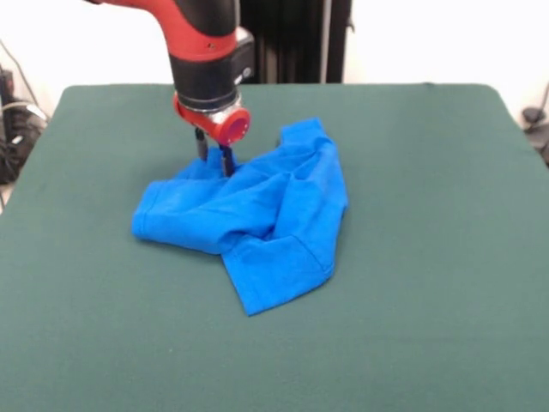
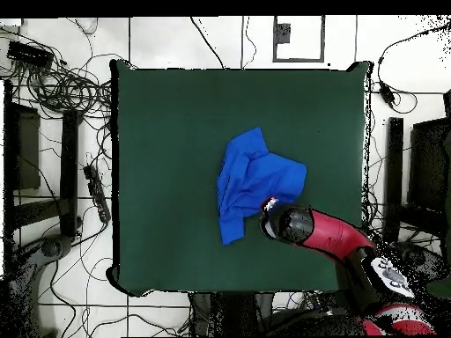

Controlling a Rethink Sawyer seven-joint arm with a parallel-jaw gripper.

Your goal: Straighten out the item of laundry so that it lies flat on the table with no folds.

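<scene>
The royal-blue T-shirt [image 1: 257,215] lies crumpled in a bunched heap near the middle of the green table [image 1: 429,257], with folds across it and one part doubled over toward the front. My gripper [image 1: 214,157] stands straight down at the shirt's far edge, and its fingers are wide open at a small raised peak of blue cloth. In the overhead view the shirt [image 2: 254,179] lies right of the table's [image 2: 158,132] centre, and the red arm's wrist [image 2: 291,224] covers the gripper at the shirt's lower right edge.
The red and black arm [image 1: 206,51] comes down from the top left over the far part of the table. Cables and black stands lie on the floor around the table [image 2: 62,88].
</scene>
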